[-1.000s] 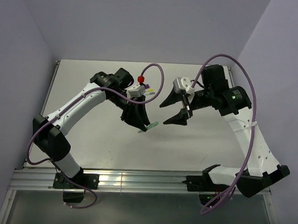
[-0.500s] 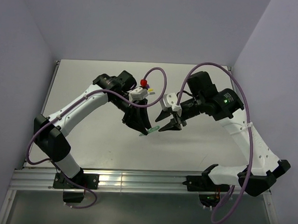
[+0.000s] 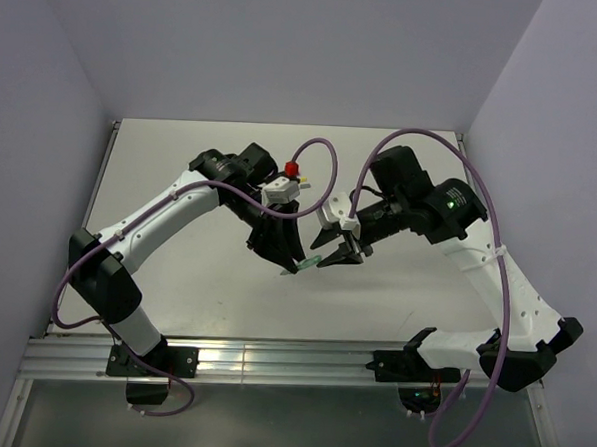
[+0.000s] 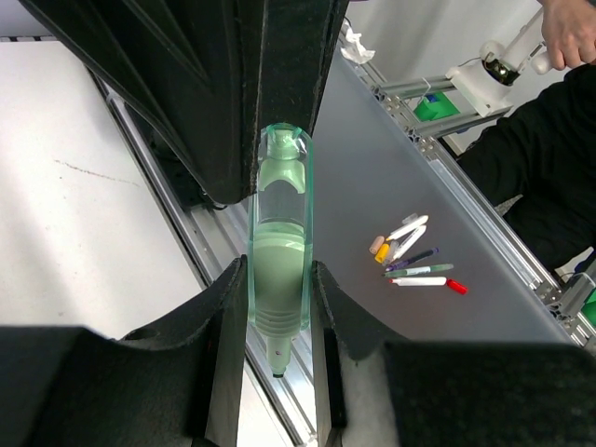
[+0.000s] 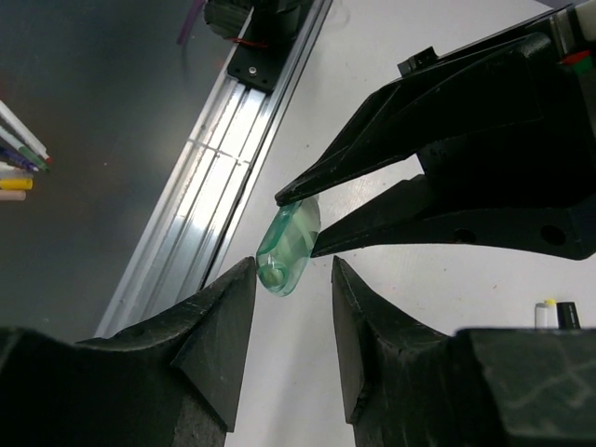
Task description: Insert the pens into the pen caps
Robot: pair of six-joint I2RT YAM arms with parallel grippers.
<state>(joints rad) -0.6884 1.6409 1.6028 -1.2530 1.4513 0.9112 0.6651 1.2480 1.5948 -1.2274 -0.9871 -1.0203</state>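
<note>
Green pen (image 3: 307,264) is in mid-air over the middle of the surface (image 3: 405,289), not resting on anything. Left end effector (image 3: 290,267) is clamped on it, narrow, pinching the ribbed lower part of the barrel (image 4: 279,279). Right end effector (image 3: 329,260) sits at the pen's free end with its fingers either side of it, at a narrow gap. In the right wrist view there is a sliver of space beside the pen (image 5: 289,240), so I can't tell if it is actually gripping.

Step looks like a two-arm regrasp or hand-over of the pen.
- Right should close centred on the barrel, with its pads square to the pen's length.
- Left should hold firm until right clearly has the pen.
- No twisting. The barrel looks slick and will likely pivot if pinched off-centre or near the very end.

Long axis runs near-left to far-right in the top view, roughly along the line between the two end effectors. The ribbed, tapered end points back toward the left wrist. The open clear end points at the right end effector.
</note>
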